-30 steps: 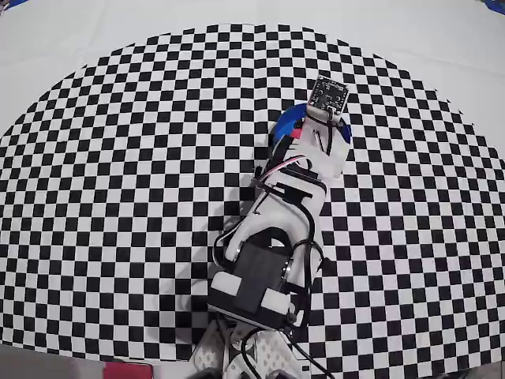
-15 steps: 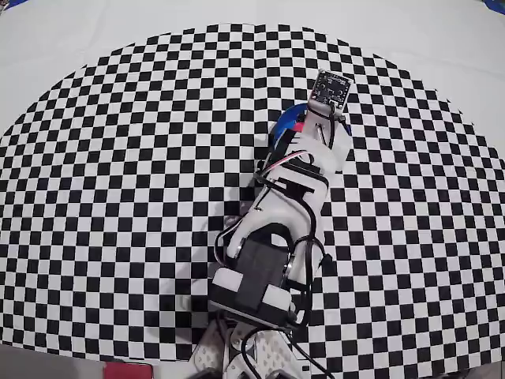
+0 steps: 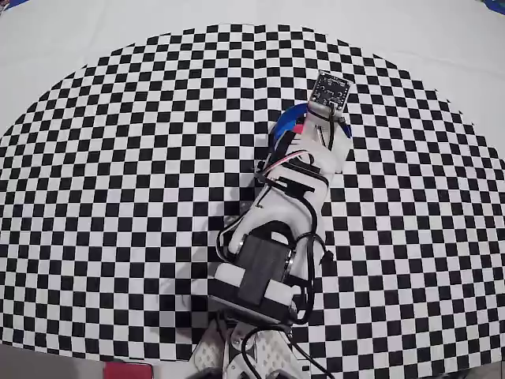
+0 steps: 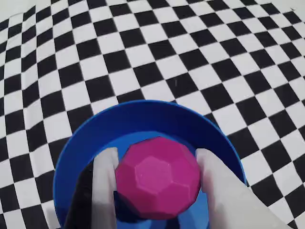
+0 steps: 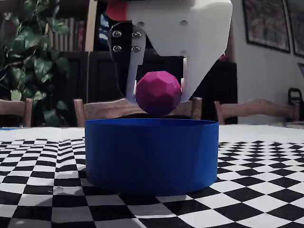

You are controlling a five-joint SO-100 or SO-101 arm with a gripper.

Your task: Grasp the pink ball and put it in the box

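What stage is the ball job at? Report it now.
Done: the pink ball is picked up, clamped between the gripper's fingers. In hand: it hangs above the rim of the blue box, centred over the opening in the wrist view. Left: open the jaws and drop it in.

Magenta ball (image 4: 157,177), blue box (image 4: 143,117)

A faceted, matte magenta pink ball (image 5: 158,93) hangs just above the open mouth of the box (image 5: 152,154), a round, low-walled bright blue container standing upright on the checkered cloth. Seen from the wrist, the ball (image 4: 157,177) sits roughly centred over the box (image 4: 143,117).
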